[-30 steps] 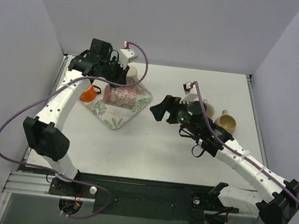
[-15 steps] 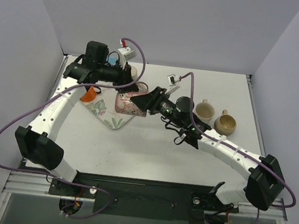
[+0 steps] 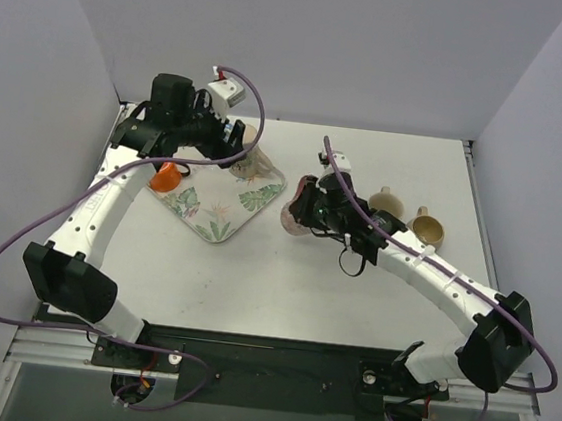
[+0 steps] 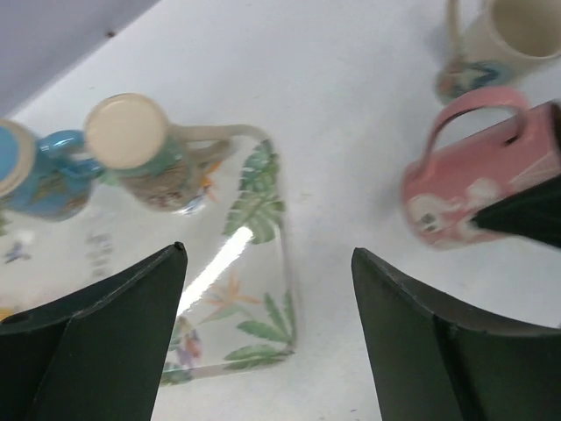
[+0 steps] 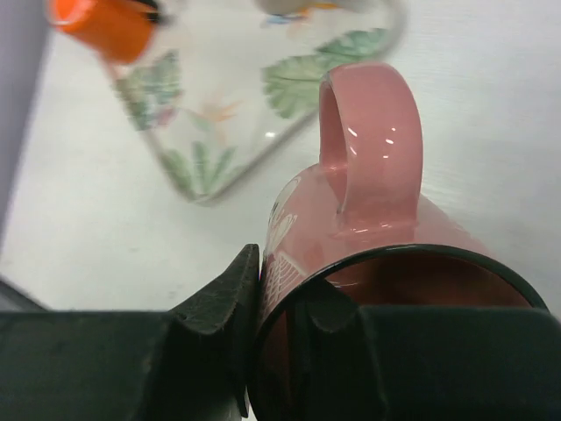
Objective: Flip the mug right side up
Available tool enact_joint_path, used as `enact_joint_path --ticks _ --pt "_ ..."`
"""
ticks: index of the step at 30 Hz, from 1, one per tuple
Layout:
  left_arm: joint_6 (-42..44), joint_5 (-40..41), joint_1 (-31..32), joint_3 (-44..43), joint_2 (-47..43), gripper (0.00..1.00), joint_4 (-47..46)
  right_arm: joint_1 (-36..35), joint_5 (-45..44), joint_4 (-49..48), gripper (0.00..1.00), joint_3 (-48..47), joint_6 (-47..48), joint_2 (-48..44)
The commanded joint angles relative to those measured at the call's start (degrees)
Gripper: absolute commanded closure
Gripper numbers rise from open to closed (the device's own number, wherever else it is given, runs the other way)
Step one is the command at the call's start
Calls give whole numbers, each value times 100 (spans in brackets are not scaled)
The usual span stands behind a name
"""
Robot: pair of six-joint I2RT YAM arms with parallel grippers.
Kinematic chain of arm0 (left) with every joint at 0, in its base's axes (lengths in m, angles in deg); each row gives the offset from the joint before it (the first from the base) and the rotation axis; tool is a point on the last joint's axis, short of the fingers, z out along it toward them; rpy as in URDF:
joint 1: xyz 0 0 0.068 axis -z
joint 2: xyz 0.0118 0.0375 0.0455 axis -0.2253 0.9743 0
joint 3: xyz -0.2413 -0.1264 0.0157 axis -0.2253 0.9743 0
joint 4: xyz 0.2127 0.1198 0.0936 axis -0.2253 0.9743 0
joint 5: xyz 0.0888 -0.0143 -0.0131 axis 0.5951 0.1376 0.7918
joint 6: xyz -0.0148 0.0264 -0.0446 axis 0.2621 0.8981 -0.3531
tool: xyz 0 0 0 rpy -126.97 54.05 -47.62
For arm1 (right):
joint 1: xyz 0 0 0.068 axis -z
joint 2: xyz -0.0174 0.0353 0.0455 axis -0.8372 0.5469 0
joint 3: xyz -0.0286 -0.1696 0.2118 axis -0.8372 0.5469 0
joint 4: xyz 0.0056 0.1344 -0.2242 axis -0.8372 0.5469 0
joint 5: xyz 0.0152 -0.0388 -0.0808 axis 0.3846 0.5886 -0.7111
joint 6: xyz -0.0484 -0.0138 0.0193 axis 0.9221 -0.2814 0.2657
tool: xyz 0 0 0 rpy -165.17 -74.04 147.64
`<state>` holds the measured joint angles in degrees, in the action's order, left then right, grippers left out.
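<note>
The pink mug (image 3: pixel 293 215) lies on its side just right of the floral tray (image 3: pixel 221 226), over the bare table. My right gripper (image 3: pixel 307 205) is shut on its rim. In the right wrist view one finger is outside the wall and one inside the mouth of the pink mug (image 5: pixel 368 219), with its handle pointing up and my right gripper (image 5: pixel 282 279) pinching the dark rim. My left gripper (image 3: pixel 236 145) hangs open over the tray's far corner. In the left wrist view the left gripper (image 4: pixel 267 254) holds nothing, and the pink mug (image 4: pixel 465 189) sits apart at the right.
On the tray (image 4: pixel 263 219) an upside-down floral mug (image 4: pixel 140 149) stands beside a blue mug (image 4: pixel 31 175). An orange object (image 3: pixel 166 176) sits at the tray's left edge. A cream mug (image 3: pixel 386 202) and a tan mug (image 3: pixel 426 229) stand upright to the right of the pink one.
The left gripper opened and let go of the pink mug, drawing back. The right gripper reached in and shut on the mug's rim.
</note>
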<state>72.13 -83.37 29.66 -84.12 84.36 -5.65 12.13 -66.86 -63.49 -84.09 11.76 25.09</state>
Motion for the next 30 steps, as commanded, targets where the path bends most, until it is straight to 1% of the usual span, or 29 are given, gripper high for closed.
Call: enact_joint_path --ticks 1,6,8,11,15,18,19,20,21,24,25,26,27,28,29,30 --pt "983 1934 -65 44 -163 13 -327 541 -1016 1492 100 -1015 791 345" --pt "1791 2823 -47 378 -172 13 -502 761 -1454 2405 100 -2120 1011 1515" --pt "2072 3218 -38 659 -155 13 -660 823 -1543 2460 100 -2324 967 1876" --pt "2451 3483 -38 897 -67 13 -758 902 -1692 2661 100 -2606 932 2439" --pt "2890 3800 -56 1064 205 14 -854 1069 -1403 2732 100 -2782 809 2835" --pt "3067 3783 -91 1091 451 14 -846 1131 -1254 2767 100 -2800 783 3045" --pt "3180 3774 -91 1082 521 14 -837 1183 -1166 2802 96 -2808 765 3072" --pt "3260 3783 -91 1039 687 15 -811 1219 -1122 2811 94 -2809 765 3116" --pt "3426 3791 -100 1038 759 16 -810 1271 -1034 2820 88 -2774 756 3134" --pt "3822 4133 -100 977 1267 16 -925 1324 -937 2829 78 -2738 773 3134" --pt "4058 4178 -117 933 1374 17 -881 1324 -911 2872 69 -2756 826 3117" --pt "4173 4230 -126 793 1636 18 -689 1324 -884 2925 64 -2764 852 3056" --pt "4436 4231 -170 722 1778 19 -574 1316 -806 2995 56 -2791 888 3020" --pt "4577 4196 -214 530 2023 20 -356 1307 -779 3022 52 -2800 931 2898" --pt "4822 4100 -293 424 2129 23 -171 1281 -752 3048 44 -2791 993 2810" --pt "4973 4038 -346 223 2339 24 66 1263 -717 3092 35 -2800 1072 2626"
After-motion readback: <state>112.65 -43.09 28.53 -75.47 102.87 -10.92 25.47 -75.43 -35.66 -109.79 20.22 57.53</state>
